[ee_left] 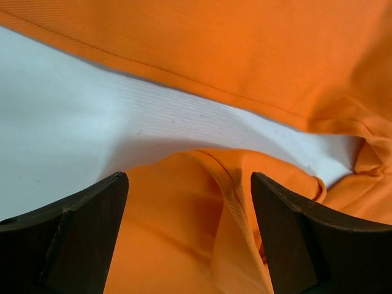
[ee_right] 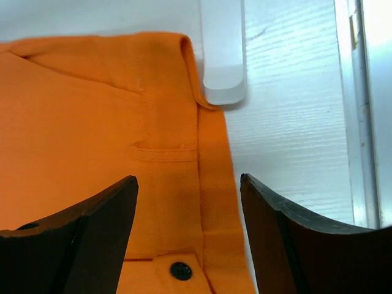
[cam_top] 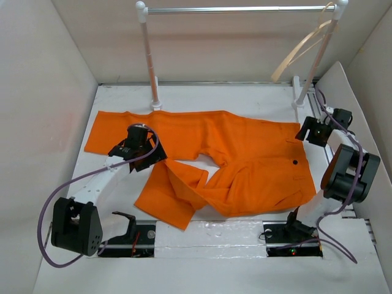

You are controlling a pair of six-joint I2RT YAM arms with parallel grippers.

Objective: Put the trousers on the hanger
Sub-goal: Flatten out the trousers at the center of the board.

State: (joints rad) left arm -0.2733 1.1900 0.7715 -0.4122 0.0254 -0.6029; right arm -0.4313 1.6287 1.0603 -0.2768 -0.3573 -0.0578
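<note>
L gripper [ee_left: 190,184]: jaws spread wide, nothing pinched. A raised fold of the trousers [ee_left: 245,49] runs up betw. its fingers [ee_left: 73,233], w/ a strip of bare white table [ee_left: 92,122] just beyond, then the other leg. From above, that gripper [cam_top: 147,154] sits over the inner edge of the near leg, by the crotch gap. R gripper [ee_right: 190,184]: jaws also spread, holding nothing, over the waistband edge. The dark button [ee_right: 179,270] shows betw. the fingertips, the waistband corner lies ahead, and a white rack foot [ee_right: 223,49] is right beside that corner. Trousers [cam_top: 245,159] lie flat on the table [cam_top: 245,98], waist to the right and legs to the left, near leg rumpled. Hanger [cam_top: 300,49] hangs at the right end of the rack bar [cam_top: 239,9], well apart from both grippers and the cloth.
</note>
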